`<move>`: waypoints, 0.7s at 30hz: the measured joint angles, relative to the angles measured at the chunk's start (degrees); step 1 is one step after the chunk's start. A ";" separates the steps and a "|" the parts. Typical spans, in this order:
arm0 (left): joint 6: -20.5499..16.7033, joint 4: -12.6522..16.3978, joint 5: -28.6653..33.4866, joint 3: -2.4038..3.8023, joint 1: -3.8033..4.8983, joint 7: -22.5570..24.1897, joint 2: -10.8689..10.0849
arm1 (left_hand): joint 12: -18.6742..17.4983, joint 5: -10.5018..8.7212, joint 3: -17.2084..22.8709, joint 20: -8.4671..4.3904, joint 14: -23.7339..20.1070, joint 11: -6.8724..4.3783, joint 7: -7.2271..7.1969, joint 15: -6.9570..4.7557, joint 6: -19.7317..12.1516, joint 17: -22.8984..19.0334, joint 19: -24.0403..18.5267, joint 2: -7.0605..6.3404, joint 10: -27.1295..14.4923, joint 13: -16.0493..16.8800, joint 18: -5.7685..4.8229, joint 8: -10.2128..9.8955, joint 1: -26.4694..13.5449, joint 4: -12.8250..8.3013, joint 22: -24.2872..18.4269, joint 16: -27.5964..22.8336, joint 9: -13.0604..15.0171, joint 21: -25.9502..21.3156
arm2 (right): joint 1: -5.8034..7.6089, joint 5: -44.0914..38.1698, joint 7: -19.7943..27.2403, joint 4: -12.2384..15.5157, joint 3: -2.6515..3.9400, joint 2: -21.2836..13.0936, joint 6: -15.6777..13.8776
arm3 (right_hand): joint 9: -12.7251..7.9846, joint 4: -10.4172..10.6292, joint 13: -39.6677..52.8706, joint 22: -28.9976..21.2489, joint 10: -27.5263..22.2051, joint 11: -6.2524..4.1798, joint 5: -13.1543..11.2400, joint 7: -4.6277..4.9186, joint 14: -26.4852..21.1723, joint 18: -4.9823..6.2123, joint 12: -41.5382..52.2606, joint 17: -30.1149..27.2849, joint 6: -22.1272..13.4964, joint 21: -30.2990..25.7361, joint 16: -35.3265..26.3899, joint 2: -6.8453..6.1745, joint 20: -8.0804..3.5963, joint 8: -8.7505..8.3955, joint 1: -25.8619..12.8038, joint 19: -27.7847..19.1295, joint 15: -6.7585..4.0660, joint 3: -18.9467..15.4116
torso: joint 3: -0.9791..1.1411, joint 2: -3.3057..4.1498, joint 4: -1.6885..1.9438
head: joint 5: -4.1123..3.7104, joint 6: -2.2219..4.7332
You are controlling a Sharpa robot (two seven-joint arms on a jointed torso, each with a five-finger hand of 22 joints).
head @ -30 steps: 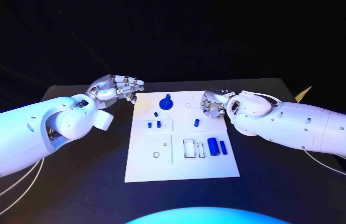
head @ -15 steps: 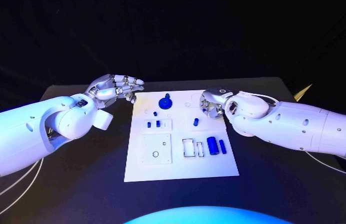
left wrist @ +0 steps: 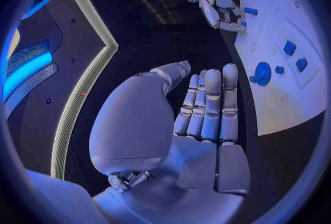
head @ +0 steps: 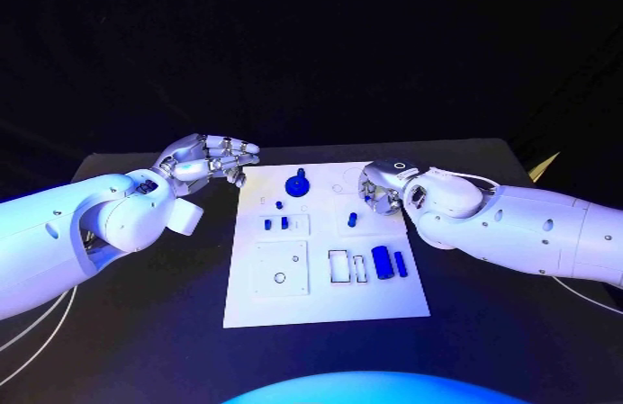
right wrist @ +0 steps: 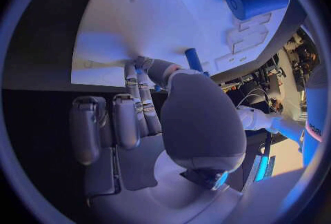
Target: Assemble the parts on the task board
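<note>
White board [head: 325,296], long axis running away from robot. Blue cylinder [head: 382,261] lying lengthwise along it. Left hand [head: 208,159] empty, fingers pressed together; right hand [head: 382,188] fingers curled onto board, grasp unclear.

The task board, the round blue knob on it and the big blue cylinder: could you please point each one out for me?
task board [head: 325,300]: head view, bare near end of the plate.
round blue knob [head: 299,186]: head view, middle of its disc.
big blue cylinder [head: 382,261]: head view, middle of its side.

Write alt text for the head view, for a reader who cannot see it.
A white board with small blue parts lies on a black table. The right hand reaches over its far right edge; the left hand hangs beside its far left corner, holding nothing.
</note>
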 measured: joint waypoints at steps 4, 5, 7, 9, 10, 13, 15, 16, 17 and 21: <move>0.00 0.00 -0.12 0.00 0.00 -0.02 -0.06 | 0.00 0.00 0.00 0.00 0.00 0.00 0.00 0.00 0.00 0.00 0.00 0.00 0.00 -0.04 0.00 0.00 0.00 0.00 -0.05 0.00 0.00 0.00 | -0.12 -0.03 -0.20 0.31 -0.08 -0.21 -0.75 | 0.29 -0.18 0.00 0.00 0.20 0.20 0.00 0.09 0.00 0.01 -0.06 -0.05 0.13 0.00 0.00 0.01 0.00 0.00 0.01 0.00 0.01 0.17 | 0.01 0.01 -0.01 | -0.01 0.05; 0.00 0.00 -0.15 0.00 0.00 -0.03 -0.07 | 0.00 0.00 0.00 0.00 0.00 0.00 0.00 0.00 0.00 0.00 0.00 0.00 0.00 -0.06 0.00 0.00 0.00 0.00 -0.05 0.00 0.00 0.00 | -0.15 -0.03 -0.24 0.41 -0.09 -0.29 -0.90 | 0.33 -0.25 0.00 0.00 0.20 0.20 0.00 0.11 0.01 0.01 -0.06 -0.09 0.14 0.00 0.00 0.06 0.00 0.03 0.06 0.00 0.01 0.24 | 0.01 0.02 -0.03 | -0.01 0.07; 0.00 -0.02 -0.18 0.00 0.00 -0.04 -0.08 | 0.00 0.00 -0.16 0.00 0.00 0.20 0.20 0.00 -0.20 0.00 0.00 0.00 -0.20 -0.06 0.00 0.00 0.00 -0.16 -0.05 0.00 -0.05 0.00 | -0.20 -0.01 -0.29 0.67 -0.13 -0.49 -1.18 | 0.34 -0.25 0.00 -0.01 0.20 0.21 -0.01 0.13 0.01 0.00 0.12 -0.10 0.16 0.00 0.00 0.07 0.00 0.22 0.06 0.00 0.01 0.24 | 0.03 0.02 -0.04 | -0.01 0.08; 0.00 -0.04 -0.21 0.00 0.01 -0.07 -0.10 | 0.00 0.00 -0.16 0.00 0.00 0.20 0.20 0.00 -0.20 0.00 0.00 0.00 -0.20 -0.06 0.00 0.00 0.00 -0.16 -0.05 0.00 -0.05 0.00 | -0.25 0.08 -0.31 1.00 -0.16 -0.70 -1.40 | 0.35 -0.25 0.00 -0.01 0.21 0.21 -0.23 0.14 0.01 0.00 0.23 -0.15 0.17 0.00 0.00 0.08 0.00 0.24 0.05 0.00 0.01 0.24 | 0.04 0.03 -0.05 | -0.01 0.12; -0.01 -0.04 -0.22 0.00 0.01 -0.08 -0.11 | 0.00 0.00 -0.16 0.00 0.00 0.20 0.20 0.00 -0.20 0.00 0.00 0.00 -0.20 -0.06 0.00 0.00 0.00 -0.16 -0.05 0.00 -0.05 0.00 | -0.26 0.12 -0.31 1.13 -0.17 -0.79 -1.47 | 0.36 -0.25 0.01 -0.01 0.21 0.21 -0.23 0.14 0.01 0.00 0.23 -0.15 0.17 0.00 0.00 0.15 0.00 0.24 -0.02 0.00 0.02 0.24 | 0.04 0.03 -0.05 | 0.02 0.17; -0.02 -0.02 -0.26 0.00 0.02 -0.14 -0.12 | 0.00 0.00 -0.16 0.00 0.00 0.20 0.20 0.00 -0.20 0.00 0.00 0.00 -0.20 -0.06 -0.01 0.00 0.00 -0.16 -0.05 0.00 -0.05 0.00 | -0.27 0.32 -0.31 1.56 -0.17 -1.10 -1.59 | 0.41 -0.25 0.61 -0.01 0.21 0.22 -0.34 0.14 0.01 0.01 0.24 -0.15 0.17 0.26 0.00 0.23 0.00 0.25 -0.11 0.00 0.02 0.24 | 0.04 0.04 -0.05 | 0.09 0.34; -0.03 0.02 -0.27 0.00 0.01 -0.19 -0.13 | 0.00 0.00 -0.16 0.00 0.13 0.20 0.20 0.13 -0.20 -0.03 0.00 0.00 -0.20 -0.10 -0.01 0.00 0.00 -0.16 -0.09 -0.17 -0.05 0.00 | -0.25 0.48 -0.31 1.92 -0.14 -1.35 -1.66 | 0.44 -0.26 1.64 -0.01 0.21 0.22 -0.34 0.14 0.01 0.00 0.24 -0.15 0.17 0.26 0.00 0.30 0.00 0.25 -0.17 0.00 0.02 0.23 | 0.04 0.04 -0.05 | 0.15 0.39; -0.03 0.03 -0.28 0.00 0.01 -0.23 -0.14 | -0.06 0.00 -0.16 0.00 0.21 0.22 0.21 0.21 -0.21 -0.05 0.00 0.00 -0.23 -0.11 -0.01 -0.07 0.00 -0.16 -0.10 -0.26 -0.05 0.00 | -0.16 0.60 -0.30 2.20 -0.09 -1.54 -1.72 | 0.46 -0.32 2.08 -0.01 0.22 0.22 -0.35 0.14 0.01 0.01 0.24 -0.15 0.16 0.26 0.00 0.30 0.00 0.26 -0.17 0.00 0.02 0.25 | 0.05 0.04 -0.05 | 0.17 0.40; -0.03 0.04 -0.28 0.00 0.01 -0.23 -0.14 | -0.13 0.00 -0.16 0.00 0.21 0.33 0.27 0.21 -0.27 -0.05 0.00 0.00 -0.33 -0.11 -0.01 -0.12 0.00 -0.16 -0.10 -0.26 -0.05 0.00 | -0.13 0.63 -0.29 2.27 -0.08 -1.58 -1.73 | 0.47 -0.37 2.12 -0.01 0.21 0.22 -0.36 0.14 0.01 0.00 0.24 -0.15 0.16 0.26 0.00 0.30 0.00 0.26 -0.17 0.00 0.02 0.28 | 0.05 0.04 -0.05 | 0.18 0.40; -0.03 0.07 -0.31 0.00 0.00 -0.33 -0.19 | -0.21 0.00 -0.16 0.00 0.21 0.41 0.21 0.21 -0.61 -0.05 0.00 -0.19 -0.41 -0.11 -0.01 -0.21 0.19 -0.16 -0.10 -0.26 -0.10 0.00 | 0.65 1.09 -0.19 3.47 0.04 -2.35 -1.90 | 0.57 -0.55 2.45 -0.01 0.22 0.22 -0.46 0.13 0.01 0.00 0.24 -0.15 0.16 0.26 0.00 0.31 0.01 0.26 -0.19 0.00 0.02 0.39 | 0.05 0.03 -0.07 | 0.18 0.45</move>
